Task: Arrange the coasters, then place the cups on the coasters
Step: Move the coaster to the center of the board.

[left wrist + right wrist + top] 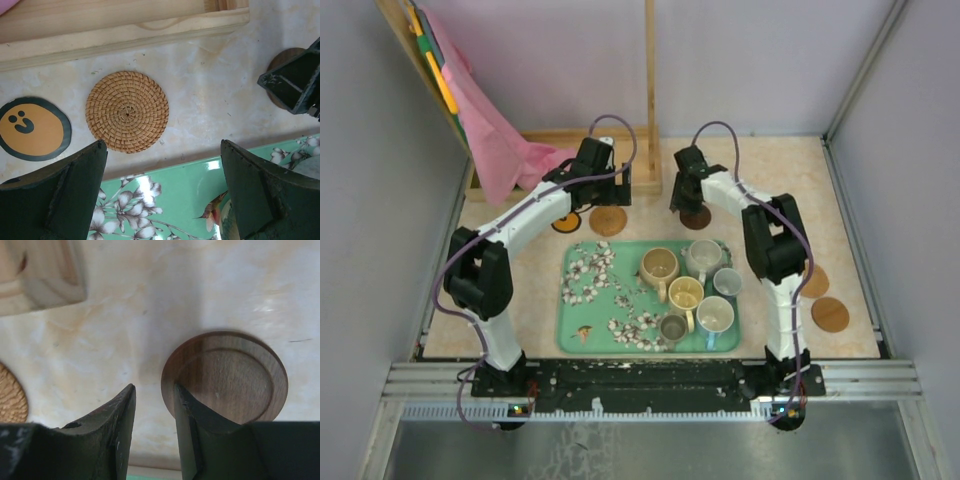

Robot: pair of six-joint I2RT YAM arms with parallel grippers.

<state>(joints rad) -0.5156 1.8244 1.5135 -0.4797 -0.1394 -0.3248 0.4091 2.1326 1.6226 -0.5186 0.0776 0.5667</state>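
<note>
Above a dark coaster hangs the right pincer.

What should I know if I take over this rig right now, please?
Left gripper: wide open, empty, above the woven coaster.
Right gripper: jaws narrowly apart, empty, at the dark coaster.
Far row: smiley coaster, woven coaster, dark coaster; two coasters at the right.
Cups: all six on the tray.
Done: three coasters lined up.
Left: two coasters, every cup.
</note>
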